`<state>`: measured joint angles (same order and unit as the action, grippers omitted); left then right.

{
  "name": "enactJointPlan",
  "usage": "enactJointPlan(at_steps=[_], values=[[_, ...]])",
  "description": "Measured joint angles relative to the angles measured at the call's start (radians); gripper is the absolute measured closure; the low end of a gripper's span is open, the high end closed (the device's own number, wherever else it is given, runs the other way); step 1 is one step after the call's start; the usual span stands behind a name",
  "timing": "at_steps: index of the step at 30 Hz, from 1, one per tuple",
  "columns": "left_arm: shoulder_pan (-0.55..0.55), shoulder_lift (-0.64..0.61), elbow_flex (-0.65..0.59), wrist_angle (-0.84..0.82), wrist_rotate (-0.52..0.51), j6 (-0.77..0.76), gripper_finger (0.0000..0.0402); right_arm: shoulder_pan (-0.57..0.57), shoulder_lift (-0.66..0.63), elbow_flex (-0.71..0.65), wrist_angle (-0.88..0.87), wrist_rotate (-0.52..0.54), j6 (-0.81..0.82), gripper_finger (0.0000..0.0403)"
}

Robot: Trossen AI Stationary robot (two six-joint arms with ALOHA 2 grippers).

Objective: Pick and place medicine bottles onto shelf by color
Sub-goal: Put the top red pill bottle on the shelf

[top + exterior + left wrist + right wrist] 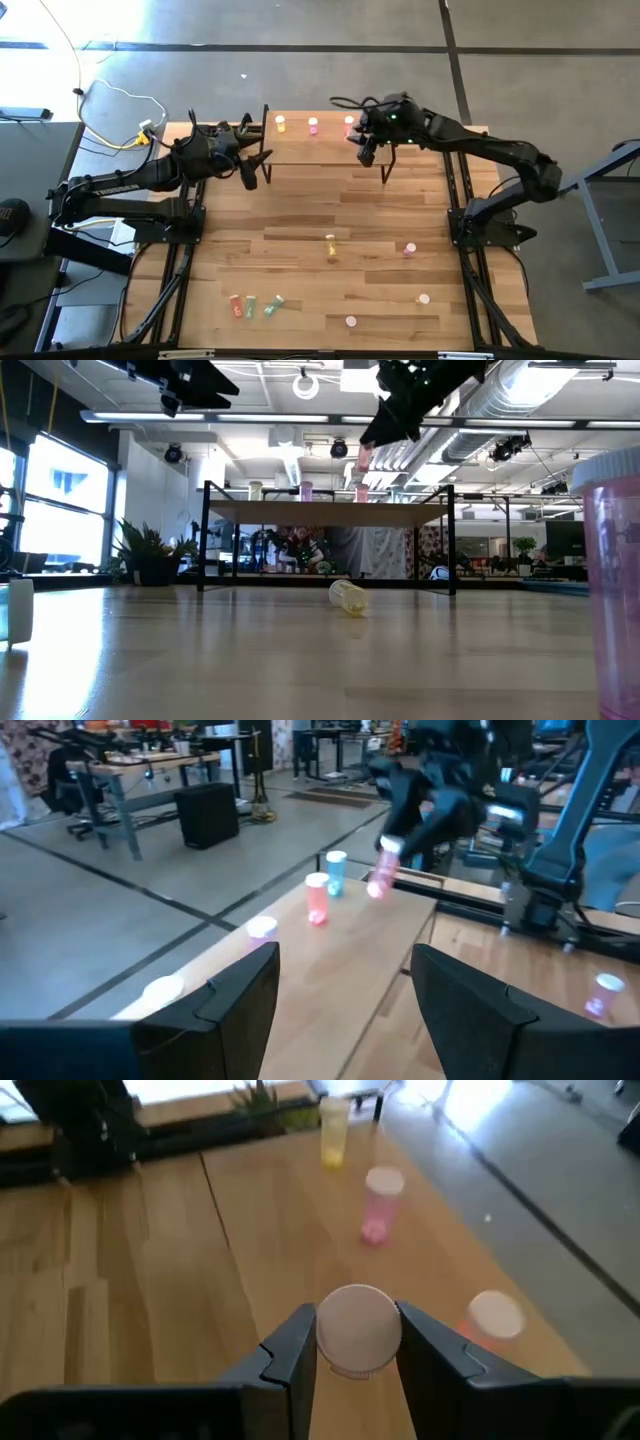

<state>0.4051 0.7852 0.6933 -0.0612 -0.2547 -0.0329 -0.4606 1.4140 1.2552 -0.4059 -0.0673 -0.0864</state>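
Note:
The shelf [320, 150] stands at the table's far edge on thin black legs. On its light wood top stand a yellow bottle [281, 124], a pink one [313, 124] and a reddish one [349, 124]. My right gripper [366, 148] hovers over the shelf's right end, shut on a pink bottle [358, 1330] with a pale cap. My left gripper [252, 165] waits open at the shelf's left end, touching nothing. More bottles lie or stand on the tabletop nearer the front. My right gripper pinches the pink bottle between its two fingers, on the sides of the pale cap [358, 1365]. The fingers slant down at it from the table's right side. The bottle [383, 875] hangs roughly upright, slightly tilted, close above the shelf top; whether its bottom touches I cannot tell.
A yellow bottle [331, 245] lies mid-table. Pink ones stand at the right [410, 248], [423, 298] and near the front [351, 321]. A red and two green bottles [252, 304] sit together front left. The shelf top left of the reddish bottle has free stretches.

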Motion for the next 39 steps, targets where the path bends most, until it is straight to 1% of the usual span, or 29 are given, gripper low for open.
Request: enactJointPlan(at_steps=[4, 8, 16, 18, 24, 28, 32, 39], values=[[0.045, 0.0, 0.0, 0.0, 0.034, 0.0, 0.0186, -0.003, 0.043, 0.0, -0.016, -0.011, 0.0, 0.0299], [0.079, 0.0, 0.0, 0.0, 0.04, 0.0, 0.0186, -0.019, 0.073, 0.0, -0.018, -0.016, 0.0, 0.0299], [0.127, 0.0, 0.0, -0.001, 0.073, 0.0, 0.0186, -0.053, 0.099, 0.0, -0.015, -0.017, -0.026, 0.0299], [0.132, 0.0, 0.0, -0.001, 0.073, -0.007, 0.0186, -0.057, 0.099, 0.008, -0.027, -0.022, -0.026, 0.0299], [0.139, 0.0, 0.0, -0.001, 0.072, -0.014, 0.0186, -0.06, 0.098, 0.103, -0.074, -0.033, -0.053, 0.0299], [0.139, 0.0, 0.0, -0.001, 0.071, -0.008, 0.0186, -0.074, 0.098, 0.097, -0.092, -0.063, -0.044, 0.0299], [0.139, 0.0, 0.0, -0.002, 0.071, -0.008, 0.0186, -0.076, 0.117, 0.082, -0.121, -0.063, -0.042, 0.0299], [0.139, 0.0, 0.0, -0.002, 0.071, -0.008, 0.0186, -0.074, 0.16, 0.082, -0.121, -0.067, -0.045, 0.0299]])
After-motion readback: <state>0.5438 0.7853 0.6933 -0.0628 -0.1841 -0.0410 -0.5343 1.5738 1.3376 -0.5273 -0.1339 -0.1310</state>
